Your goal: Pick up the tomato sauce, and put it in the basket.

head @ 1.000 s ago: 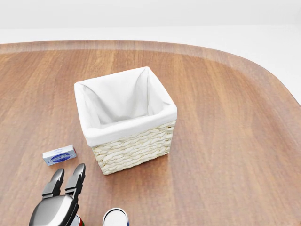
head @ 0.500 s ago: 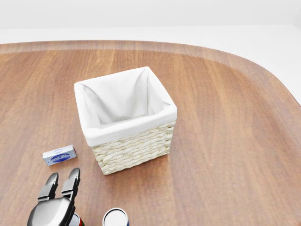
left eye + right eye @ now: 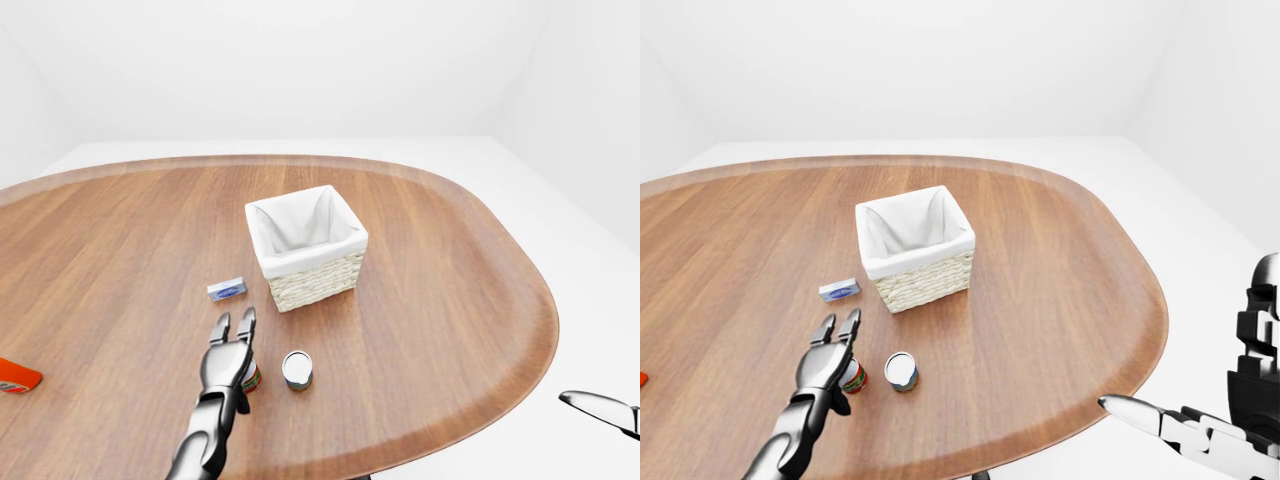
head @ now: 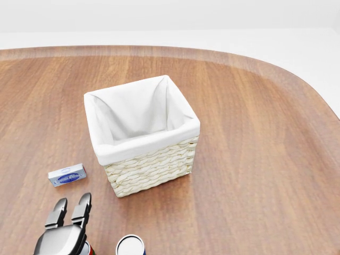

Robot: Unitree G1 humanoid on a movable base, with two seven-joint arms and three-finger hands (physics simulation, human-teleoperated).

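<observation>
The wicker basket [image 4: 151, 166] with a white cloth lining stands near the middle of the wooden table. A small can with a red label [image 3: 853, 377], the tomato sauce, stands below and left of it, mostly hidden under my left hand in the head view. My left hand [image 3: 236, 322] hovers over that can with fingers stretched out and open, pointing toward the basket. The fingers do not close round the can. My right hand [image 3: 1160, 422] is off the table at the lower right of the right-eye view, fingers extended, holding nothing.
A second can with a white top [image 3: 296, 369] stands just right of the red one. A small blue and white box [image 4: 67, 175] lies left of the basket. An orange-red packet [image 3: 15, 376] lies at the table's far left edge.
My left hand has drawn back a little toward the bottom of the head view and dropped lower over the red can. Its fingers stay open. Nothing else moved.
</observation>
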